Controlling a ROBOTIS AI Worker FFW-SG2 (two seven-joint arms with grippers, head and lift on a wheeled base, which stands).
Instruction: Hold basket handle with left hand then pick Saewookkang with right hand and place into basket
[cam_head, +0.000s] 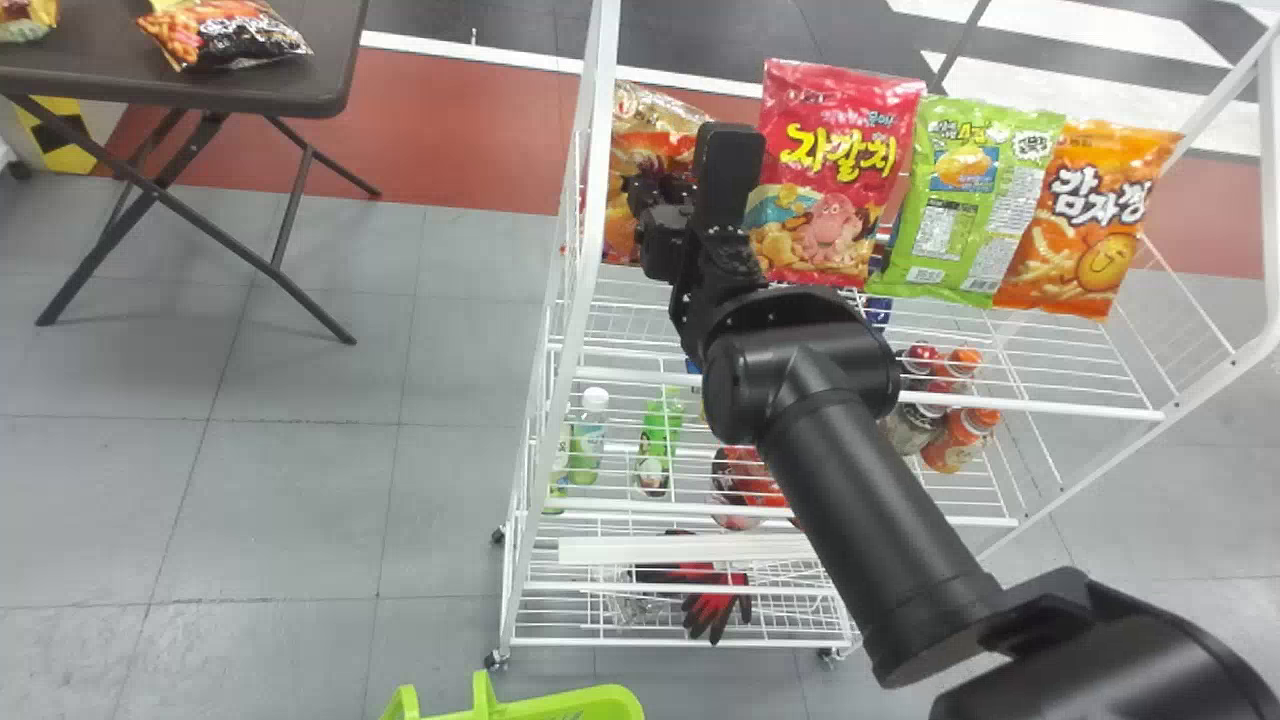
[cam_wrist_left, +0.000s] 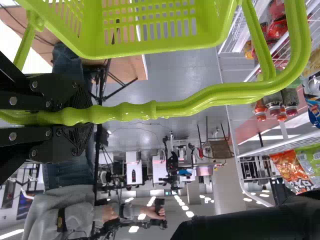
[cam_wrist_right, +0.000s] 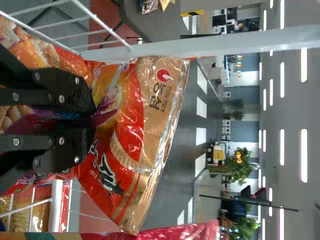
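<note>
In the head view, grey floor (cam_head: 300, 510) carries a white wire rack (cam_head: 592, 190) on casters, reaching from 12 to 6 o'clock. Along its top level come a gold-and-red bag (cam_head: 625, 165) at 12, a pink bag (cam_head: 830, 170) between 1 and 2, a green bag (cam_head: 915, 250) at 2, and an orange bag (cam_head: 1085, 220) between 2 and 3. Lower sit bottles (cam_head: 958, 445) between 3 and 4, more bottles (cam_head: 586, 445) near 7, and a glove (cam_head: 718, 605) between 5 and 6. A dark table (cam_head: 290, 92) at 10 o'clock bears two snack bags (cam_head: 225, 35).
</note>
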